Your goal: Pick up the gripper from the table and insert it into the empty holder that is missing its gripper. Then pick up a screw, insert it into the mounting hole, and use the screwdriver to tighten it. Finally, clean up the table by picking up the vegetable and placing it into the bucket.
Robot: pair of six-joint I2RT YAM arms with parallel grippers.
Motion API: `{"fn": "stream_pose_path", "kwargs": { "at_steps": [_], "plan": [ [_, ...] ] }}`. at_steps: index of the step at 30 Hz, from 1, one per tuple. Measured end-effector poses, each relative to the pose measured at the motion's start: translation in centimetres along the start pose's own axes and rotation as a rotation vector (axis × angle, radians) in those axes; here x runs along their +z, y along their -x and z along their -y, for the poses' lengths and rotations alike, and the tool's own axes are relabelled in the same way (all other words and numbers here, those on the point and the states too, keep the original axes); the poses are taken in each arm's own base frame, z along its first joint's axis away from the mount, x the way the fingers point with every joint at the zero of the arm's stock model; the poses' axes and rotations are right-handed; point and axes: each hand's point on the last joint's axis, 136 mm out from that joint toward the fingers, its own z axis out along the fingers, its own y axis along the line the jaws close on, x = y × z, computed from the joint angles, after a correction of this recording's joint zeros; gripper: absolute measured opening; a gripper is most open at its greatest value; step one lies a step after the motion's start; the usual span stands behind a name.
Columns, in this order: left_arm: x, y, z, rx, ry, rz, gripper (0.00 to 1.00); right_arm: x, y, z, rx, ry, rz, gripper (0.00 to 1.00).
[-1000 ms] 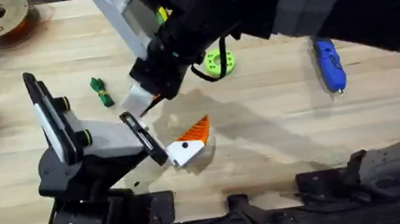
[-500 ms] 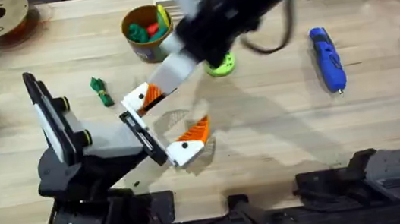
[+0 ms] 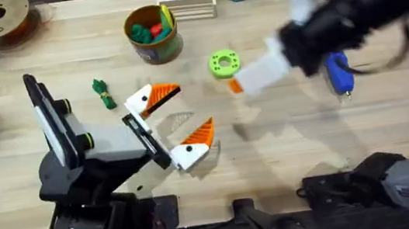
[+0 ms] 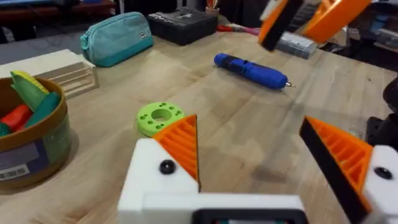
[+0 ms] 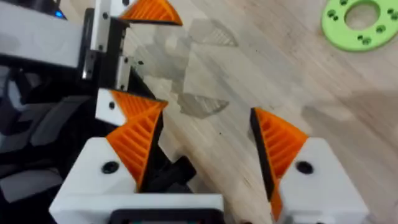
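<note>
Both pincers stand wide open and empty: the left gripper [image 3: 171,126] rests low mid-table, both white mounts bearing orange wedges, so insertion looks done. Right gripper [image 3: 251,77] hangs beside the screwdriver [image 3: 338,72]. Screw step seems next, though I can't spot a screw. Vegetable [image 3: 103,93] lies apart from the bucket [image 3: 153,52].

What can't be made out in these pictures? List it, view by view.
Overhead: the right pincer is blurred, so its outline is unclear.
Overhead: the screwdriver has its upper end hidden under the right arm.
Left wrist: the bucket is cut off by the picture's edge.
Overhead: the vegetable is too small for detail.
</note>
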Motion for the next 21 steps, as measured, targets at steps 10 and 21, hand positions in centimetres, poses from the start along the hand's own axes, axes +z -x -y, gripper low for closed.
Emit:
{"fn": "stream_pose_path", "kwargs": {
  "at_steps": [10,21],
  "plan": [
    [0.0,0.0,0.0,0.006,0.0,0.0,0.64,-4.2,-5.0,-2.8,-0.026,0.103,0.131,0.832],
    [0.0,0.0,0.0,0.01,0.0,0.0,0.012,-3.6,-5.1,-1.6,0.001,0.069,0.102,0.834]
  ]
}}
